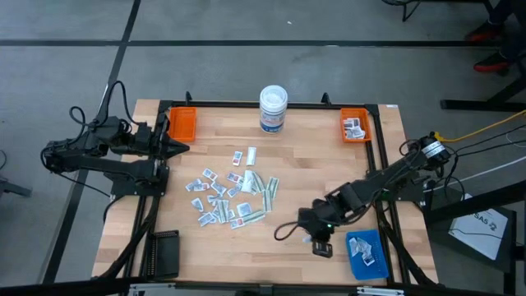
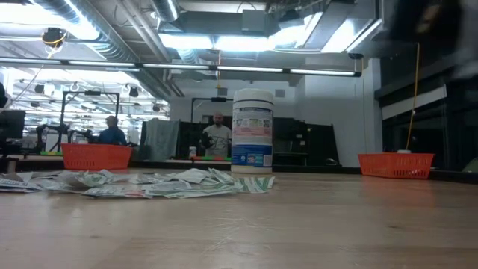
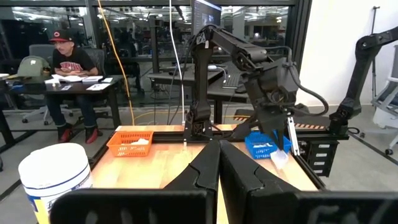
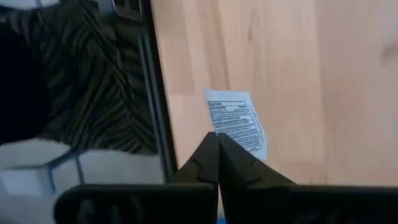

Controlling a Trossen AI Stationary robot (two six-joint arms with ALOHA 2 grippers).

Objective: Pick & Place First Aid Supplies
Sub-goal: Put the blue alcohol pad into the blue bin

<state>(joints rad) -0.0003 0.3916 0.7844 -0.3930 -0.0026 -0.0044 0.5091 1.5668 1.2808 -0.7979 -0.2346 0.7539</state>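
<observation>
Packet (image 4: pixel 236 124) pinched by one edge between the fully closed fingertips of the right gripper (image 1: pixel 322 245), hanging just in front of and below those tips, above bare table (image 1: pixel 288 263). Seen from the left wrist as a small white slip (image 3: pixel 280 158) dangling under that gripper. Well apart from the white tub (image 1: pixel 273 108), toward the opposite table edge and off to the tub's right. Just beside the gripper, farther still from the tub, a blue tray (image 1: pixel 376 240) with a few packets inside. White paper on the held packet, with a boxed panel of grey print under a bolder heading; letters too fine to read. Main heap of loose packets (image 1: pixel 230 197) and pale greenish strips (image 1: pixel 267 191) spread on the wood between the tub and the right gripper, closer to the tub and slightly to its left. Orange tray (image 1: pixel 364 114) level with the tub on its right, a few packets in it; second orange tray (image 1: pixel 182 123) level with the tub on its left. Left gripper (image 1: pixel 177 146) parked left of the tub, just beside that second tray, fingers closed together, nothing between them. Blue label with white and darker bands wrapped round the tub, its wording illegible from the low camera.
</observation>
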